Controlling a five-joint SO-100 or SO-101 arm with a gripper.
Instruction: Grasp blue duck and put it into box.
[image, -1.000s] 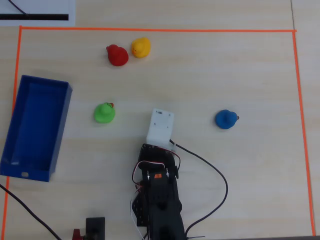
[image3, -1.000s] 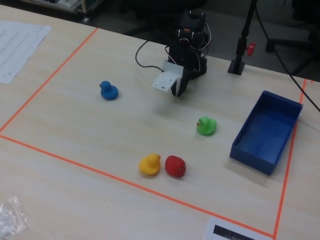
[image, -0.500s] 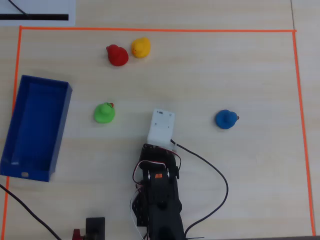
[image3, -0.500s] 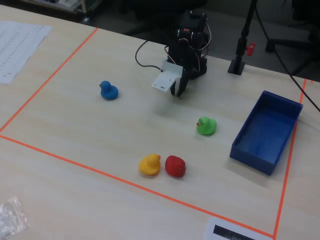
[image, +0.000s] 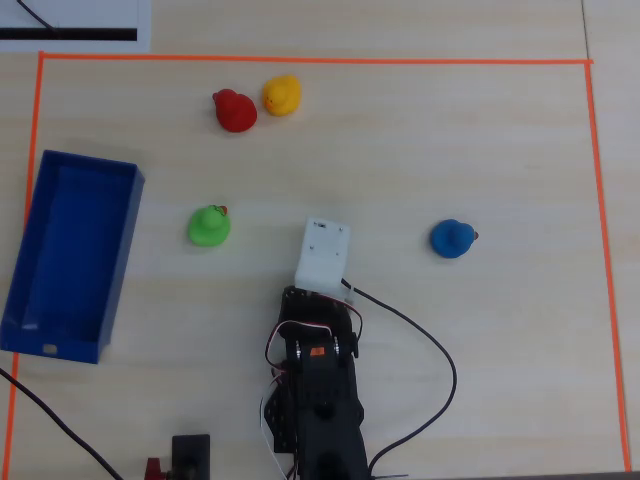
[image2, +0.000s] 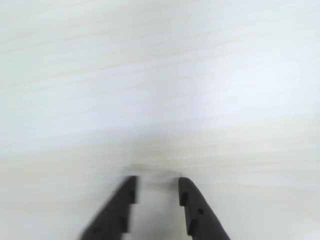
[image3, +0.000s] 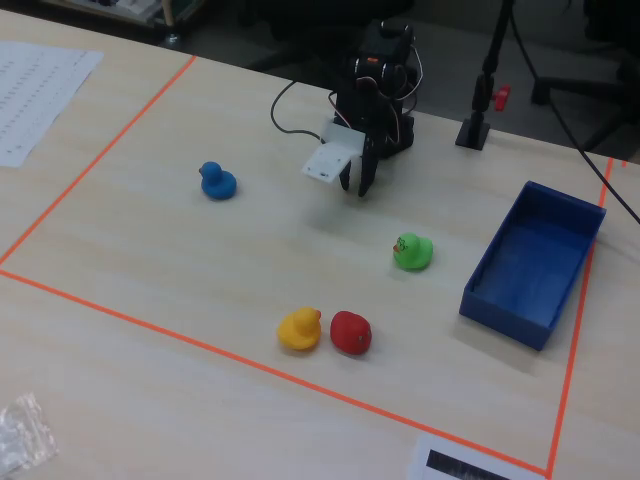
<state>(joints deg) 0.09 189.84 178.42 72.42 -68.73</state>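
Blue duck (image: 453, 239) sits alone on the counter (image: 400, 130) at the right middle of the overhead view, well apart from the claw (image2: 157, 192), which hangs at center with its jaws slightly parted and nothing between them. To reach well, I'd say swing right, open wider, then descend squarely. Box (image: 40, 250) waits empty at far left.
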